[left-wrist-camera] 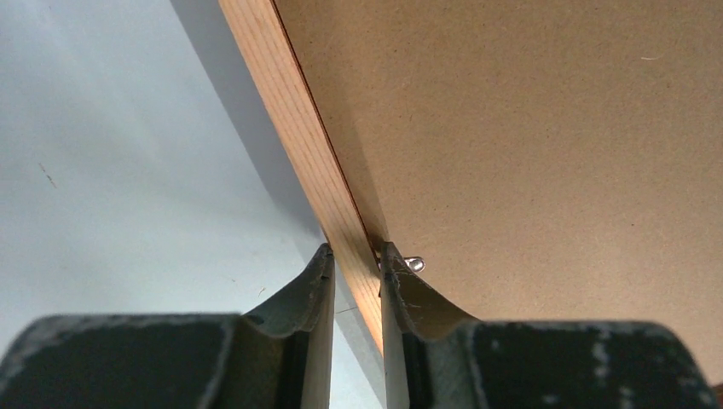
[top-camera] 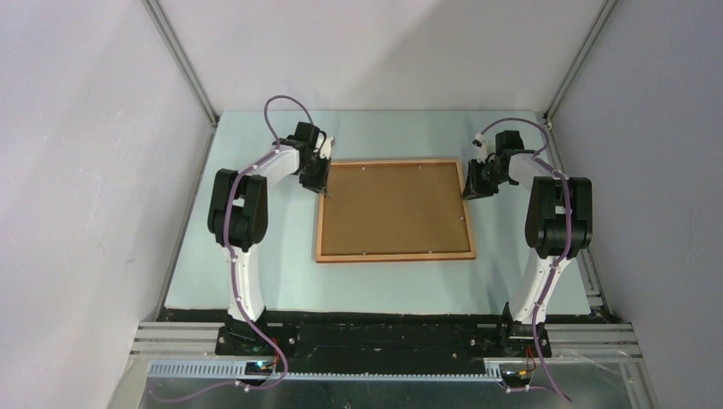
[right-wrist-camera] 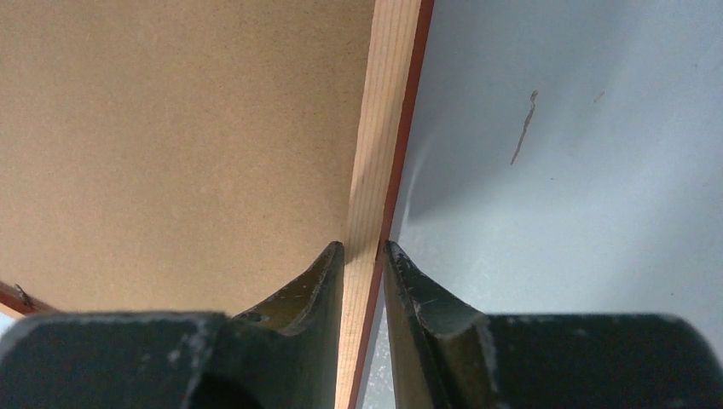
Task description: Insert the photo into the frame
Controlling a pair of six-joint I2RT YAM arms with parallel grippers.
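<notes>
Frame: the frame (top-camera: 392,256) lies back-up in the middle of the worktop (top-camera: 384,290). Its brown backing board (top-camera: 392,209) fills the opening inside the wooden rails.
Photo: the photo shows in no view. If it is already loaded it would sit beneath the board, but that cannot be told.
Left fingers: the left fingers (left-wrist-camera: 311,294) are closed on the frame's left rail near the far corner. One finger is outside the wood and the other is on the board side, just beside a small metal clip (left-wrist-camera: 414,264).
Right fingers: the right fingers (right-wrist-camera: 320,281) are closed on the opposite rail near its far corner, straddling it the same way.
Why held so: matched pinches on opposite rails would let the two arms share the load and keep the frame level.
Contact: both wrist views show dark shadow beside the rails, hinting the far end may be raised. The top view does not settle it.
Step judged: with the board seated, this looks like handling of the assembled frame, perhaps to turn it face up.
Risk: the rails are narrow, so uneven motion between the arms could twist the frame or let it slip.
</notes>
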